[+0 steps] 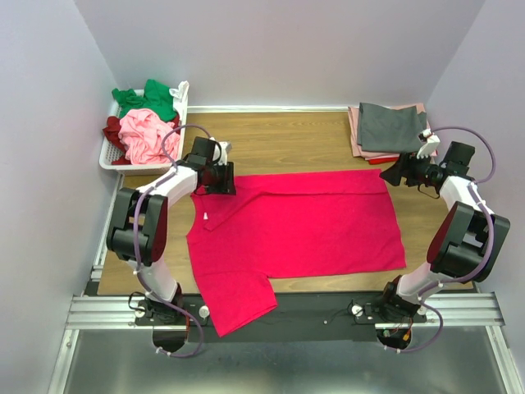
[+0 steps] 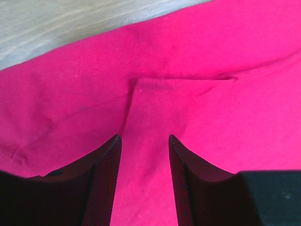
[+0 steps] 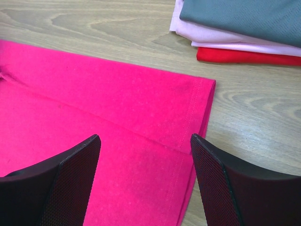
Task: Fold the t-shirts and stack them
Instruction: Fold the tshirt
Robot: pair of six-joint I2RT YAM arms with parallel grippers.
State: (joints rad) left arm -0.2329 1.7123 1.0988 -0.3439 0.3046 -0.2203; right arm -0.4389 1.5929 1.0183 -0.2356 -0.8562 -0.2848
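Crimson-pink t-shirt (image 1: 303,222) is lying spread flat mid-counter (image 1: 287,135), one sleeve overhanging the near edge. Left pincer (image 2: 143,179) is straddling a folded sleeve strip, jaws apart, now closing. Right pincer (image 3: 146,179) is hovering wide open over the hem corner, near the far-right stack (image 1: 390,127).

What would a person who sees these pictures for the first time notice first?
First the bright crimson-pink t-shirt, spread flat across the middle of the table. Next, the folded stack at the far right corner, grey on top, and the white basket of crumpled shirts at the far left.
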